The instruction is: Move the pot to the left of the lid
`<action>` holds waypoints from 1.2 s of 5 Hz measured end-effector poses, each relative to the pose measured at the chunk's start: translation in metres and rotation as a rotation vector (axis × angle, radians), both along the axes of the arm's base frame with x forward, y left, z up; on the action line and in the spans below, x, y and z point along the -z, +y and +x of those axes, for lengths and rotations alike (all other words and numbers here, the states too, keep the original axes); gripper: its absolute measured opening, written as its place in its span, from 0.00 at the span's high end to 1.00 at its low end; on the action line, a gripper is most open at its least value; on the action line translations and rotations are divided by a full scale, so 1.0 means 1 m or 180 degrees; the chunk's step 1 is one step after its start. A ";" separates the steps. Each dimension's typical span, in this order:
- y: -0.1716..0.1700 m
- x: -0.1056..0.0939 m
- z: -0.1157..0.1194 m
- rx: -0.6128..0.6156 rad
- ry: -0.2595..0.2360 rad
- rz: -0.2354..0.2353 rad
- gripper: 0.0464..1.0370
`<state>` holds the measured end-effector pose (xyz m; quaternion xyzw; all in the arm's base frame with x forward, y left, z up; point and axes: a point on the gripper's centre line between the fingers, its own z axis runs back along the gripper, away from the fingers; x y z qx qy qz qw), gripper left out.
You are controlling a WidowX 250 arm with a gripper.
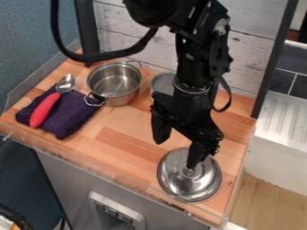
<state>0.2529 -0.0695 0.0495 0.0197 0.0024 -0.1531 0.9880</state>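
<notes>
Part of the knob point(189, 172) on the steel lid point(186, 187) is hidden by the gripper point(175, 154). Above the lid, the robot arm point(195, 58) covers much of a metal vessel point(160, 84), whose kind cannot be told; the arm itself is cut off by the top edge. Below and left of the lid, the marks on a switch panel point(133, 215) are too small to tell.
</notes>
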 end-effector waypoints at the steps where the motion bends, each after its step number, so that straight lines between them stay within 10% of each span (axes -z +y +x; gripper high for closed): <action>1: 0.000 0.006 -0.002 0.0017 0.0067 0.0016 0.04; 6: 0.127 0.023 0.091 0.0050 -0.0112 0.0277 0.04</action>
